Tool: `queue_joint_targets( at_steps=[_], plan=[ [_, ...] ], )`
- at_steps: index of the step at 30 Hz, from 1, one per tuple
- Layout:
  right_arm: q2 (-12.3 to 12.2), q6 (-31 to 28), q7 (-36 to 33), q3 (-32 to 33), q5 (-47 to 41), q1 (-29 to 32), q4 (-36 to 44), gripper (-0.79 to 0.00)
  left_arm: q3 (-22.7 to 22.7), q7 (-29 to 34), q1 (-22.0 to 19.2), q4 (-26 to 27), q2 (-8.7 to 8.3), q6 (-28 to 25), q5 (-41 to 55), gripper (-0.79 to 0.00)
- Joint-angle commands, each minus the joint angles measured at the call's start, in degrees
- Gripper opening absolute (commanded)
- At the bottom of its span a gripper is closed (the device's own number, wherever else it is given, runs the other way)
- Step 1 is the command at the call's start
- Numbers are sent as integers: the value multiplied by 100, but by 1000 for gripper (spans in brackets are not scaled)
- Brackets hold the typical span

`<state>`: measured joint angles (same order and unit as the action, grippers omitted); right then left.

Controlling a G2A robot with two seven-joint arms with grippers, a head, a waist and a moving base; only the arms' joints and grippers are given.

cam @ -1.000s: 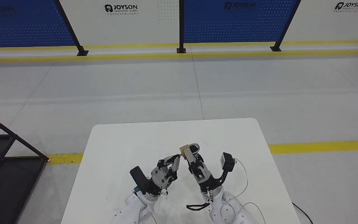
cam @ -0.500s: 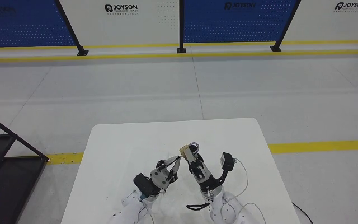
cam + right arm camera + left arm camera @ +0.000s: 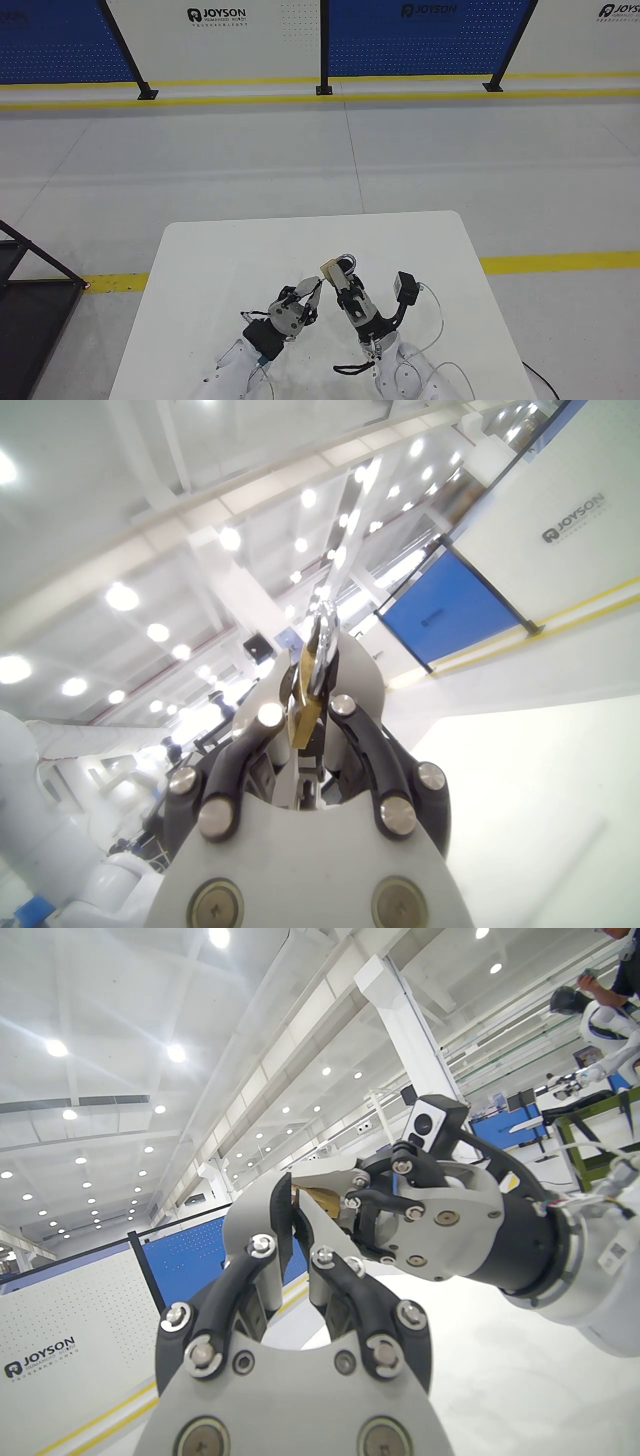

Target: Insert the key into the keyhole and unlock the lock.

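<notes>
Seen from above, the right gripper [image 3: 342, 283] is clamped on the brass lock [image 3: 330, 268], held over the white table [image 3: 200, 300] near its middle. The silver shackle [image 3: 347, 260] lies toward 2 o'clock of the brass body. We find the left gripper [image 3: 313, 291] at the lock's 7 o'clock, just beside it, its fingers [image 3: 282, 1223] drawn narrow; what they pinch, if anything, we cannot tell.

Brass-gold lock [image 3: 304, 705], silver shackle [image 3: 326, 637], white table [image 3: 215, 265], blue and white panels [image 3: 430, 35]
</notes>
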<state>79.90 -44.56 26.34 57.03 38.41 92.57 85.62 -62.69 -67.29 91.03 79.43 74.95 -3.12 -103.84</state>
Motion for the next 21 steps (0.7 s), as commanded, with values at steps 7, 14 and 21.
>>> queue_joint_targets(
  at_steps=[7, 14, 21],
  plan=[
    [3, 13, -31, 3, -12, -2, 0, -785, 1, -36, -23, -26, -36, 280, -188, -785],
    [6, 12, -44, 8, -20, -5, -1, -785, -14, -151, 42, 69, -66, 30, 137, 0],
    [6, 43, -21, 56, -38, -15, -19, -785, -217, -162, 262, 301, -146, -631, 705, 0]
  ],
)
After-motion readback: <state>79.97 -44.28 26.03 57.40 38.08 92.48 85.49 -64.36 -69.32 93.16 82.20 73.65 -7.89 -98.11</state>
